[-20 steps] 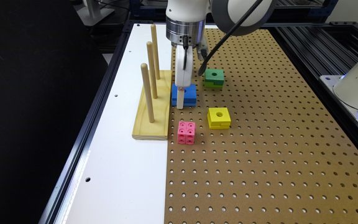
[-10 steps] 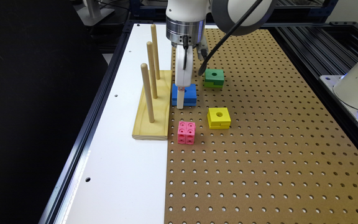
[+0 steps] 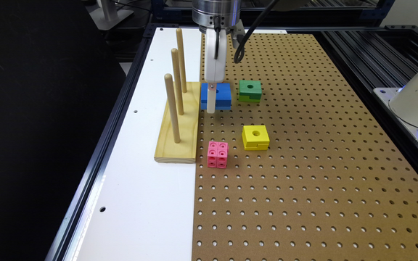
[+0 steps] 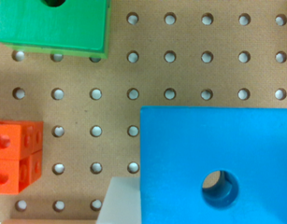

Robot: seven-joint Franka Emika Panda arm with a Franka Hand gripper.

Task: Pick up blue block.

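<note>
Blue block held just above brown pegboard, just right of wooden peg stand; green holed block near right, yellow holed block and pink cube cluster nearer. Square, flat, round hole on top. Gripper down at block's left face; jaws closed on it. Block higher than half-second earlier; arm likewise.

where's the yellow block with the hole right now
In the exterior view the yellow holed block lies on the pegboard, right of the pink cube.
</note>
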